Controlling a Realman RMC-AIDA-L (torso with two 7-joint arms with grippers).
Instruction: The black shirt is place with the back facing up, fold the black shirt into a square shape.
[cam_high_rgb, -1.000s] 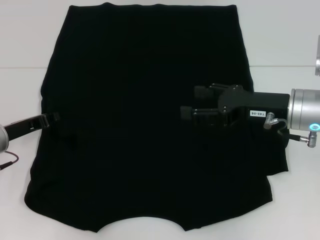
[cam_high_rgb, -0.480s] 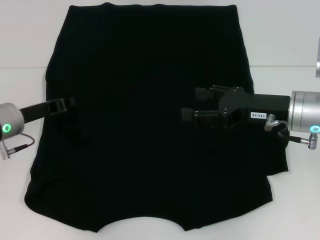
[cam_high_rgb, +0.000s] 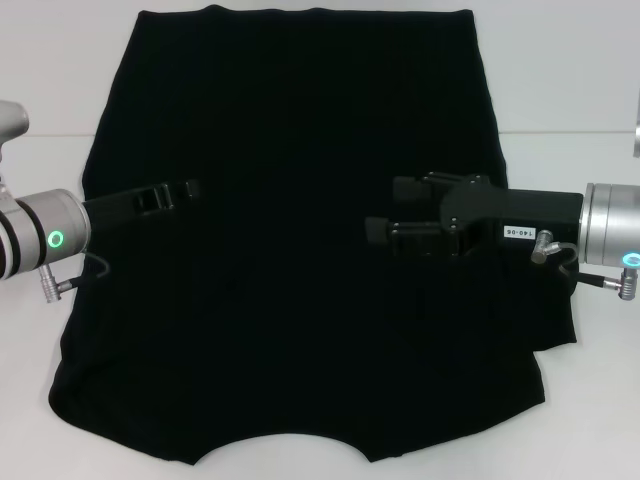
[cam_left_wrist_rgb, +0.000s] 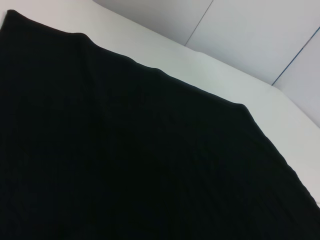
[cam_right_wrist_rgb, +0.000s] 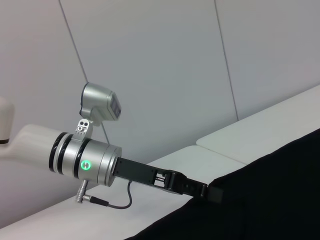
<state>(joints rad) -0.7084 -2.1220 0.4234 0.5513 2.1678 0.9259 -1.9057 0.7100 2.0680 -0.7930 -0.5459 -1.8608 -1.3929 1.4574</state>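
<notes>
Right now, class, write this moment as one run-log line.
black shirt: flat, unfolded on table | left gripper: over shirt's left side | right gripper: open, over shirt's right side

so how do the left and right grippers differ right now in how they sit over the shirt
The left gripper reaches in from the shirt's left edge, seen edge-on as a thin bar; the right gripper reaches in from the right, seen broadside and bulkier. The right gripper's jaws show a gap between them; the left gripper's jaws cannot be made out. Both point inward over the black shirt, at about mid-length, neither visibly gripping cloth.
</notes>
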